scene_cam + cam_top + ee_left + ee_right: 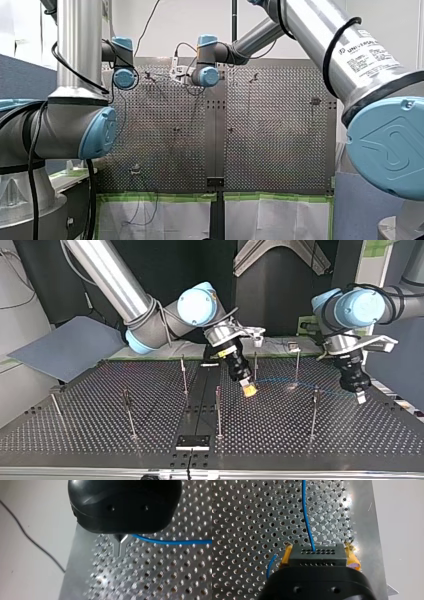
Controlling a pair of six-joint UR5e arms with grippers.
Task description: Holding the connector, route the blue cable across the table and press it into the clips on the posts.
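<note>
Holes cover the whole silver metal bench [100, 430], and slim upright metal posts [131, 415] stand spread across it. My right pincer [318, 555], with yellow pads [353, 561], is clamped on a black rectangular connector [319, 558] that has rows of small holes in its face; the pads press on its two short sides. A thin blue cable [308, 525] leaves the middle of that face and runs straight ahead of the pincer, just above the bench, while a short blue loop shows beside one pad. In the top view this pincer [248, 389] hangs tilted near the bench's middle, its yellow tips close to the surface, and the cable [300, 386] stretches from it towards the view's right, low over the bench, to my left pincer [359, 397]. On the way it passes near two posts; whether it sits in any clip cannot be told. In the left wrist view the black left pincer [120, 547] has its metal fingers [117, 548] pressed together, tips just over the bench near its edge, and the cable [172, 541] comes out sideways from between them at their base. A thin dark wire [30, 537] lies on the pale surface beyond that edge.
</note>
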